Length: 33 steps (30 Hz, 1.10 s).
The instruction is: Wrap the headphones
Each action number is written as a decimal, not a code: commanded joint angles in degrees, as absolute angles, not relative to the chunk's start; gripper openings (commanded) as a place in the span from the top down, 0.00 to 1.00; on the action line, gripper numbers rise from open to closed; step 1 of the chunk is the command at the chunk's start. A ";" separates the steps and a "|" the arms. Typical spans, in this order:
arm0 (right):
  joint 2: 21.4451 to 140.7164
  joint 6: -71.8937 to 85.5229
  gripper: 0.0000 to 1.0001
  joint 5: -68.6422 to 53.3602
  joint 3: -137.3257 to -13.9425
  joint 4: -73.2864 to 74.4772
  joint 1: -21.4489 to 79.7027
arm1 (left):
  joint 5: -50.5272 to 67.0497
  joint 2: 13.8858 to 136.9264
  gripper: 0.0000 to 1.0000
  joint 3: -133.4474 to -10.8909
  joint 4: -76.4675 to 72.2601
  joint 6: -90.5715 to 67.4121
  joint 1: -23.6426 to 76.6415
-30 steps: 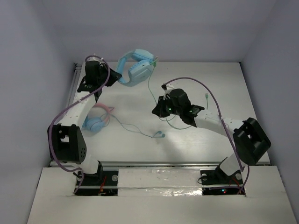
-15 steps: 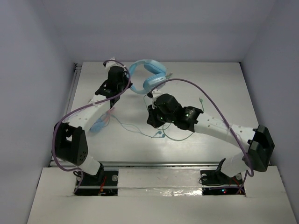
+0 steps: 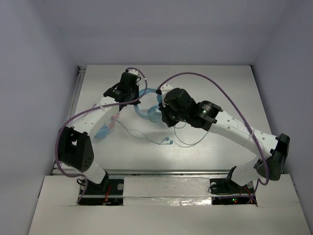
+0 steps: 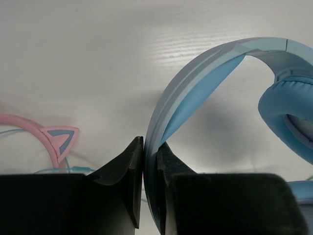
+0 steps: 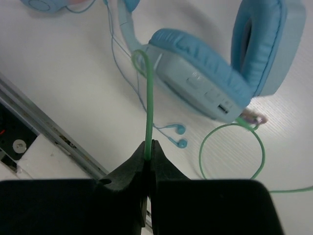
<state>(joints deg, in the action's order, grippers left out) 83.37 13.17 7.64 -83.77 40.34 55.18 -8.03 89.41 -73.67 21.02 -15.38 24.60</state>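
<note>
The light blue headphones (image 3: pixel 146 105) hang between my two grippers near the table's middle. My left gripper (image 4: pixel 150 147) is shut on the curved headband (image 4: pixel 195 73); one padded ear cup (image 4: pixel 288 112) shows at the right of that view. In the top view the left gripper (image 3: pixel 138 100) sits just left of the headphones. My right gripper (image 5: pixel 149 144) is shut on the thin green cable (image 5: pixel 148 98), which rises slack and curls over beside the ear cups (image 5: pixel 205 73). More cable lies in a loop (image 5: pixel 232 152) on the table. Seen from above, the right gripper (image 3: pixel 164 116) is just right of the headphones.
Blue headphones with a pink cat-ear headband (image 3: pixel 102 129) lie at the left, under the left arm. Small earbuds (image 3: pixel 167 142) on a thin pale wire lie near the front. A metal rail (image 5: pixel 34 122) runs along the table's near edge. Purple cables arc over both arms.
The left gripper has carried the headphones from the back of the table toward the middle. The right gripper moved up with the green cable.
</note>
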 commanded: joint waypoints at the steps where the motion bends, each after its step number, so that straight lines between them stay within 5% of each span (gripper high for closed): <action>1: 84.46 9.50 1.00 12.99 -88.59 43.94 55.28 | -0.91 85.79 1.00 -77.35 23.82 -7.24 25.40; 8: 88.42 8.26 1.00 22.31 -93.78 44.65 55.28 | 8.34 81.30 1.00 -71.12 19.78 -2.64 26.46; 17: 88.95 7.29 0.79 34.54 -92.20 37.02 54.23 | 15.29 80.16 1.00 -68.03 16.88 -1.67 26.46; 33: 84.03 15.02 0.67 15.93 -80.34 20.93 38.86 | 25.93 76.46 1.00 -68.37 12.57 -4.74 25.31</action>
<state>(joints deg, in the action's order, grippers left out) 87.59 11.46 21.47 -81.62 29.17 42.22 19.62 81.08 -67.09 17.17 -2.04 25.87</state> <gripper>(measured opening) 0.331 0.091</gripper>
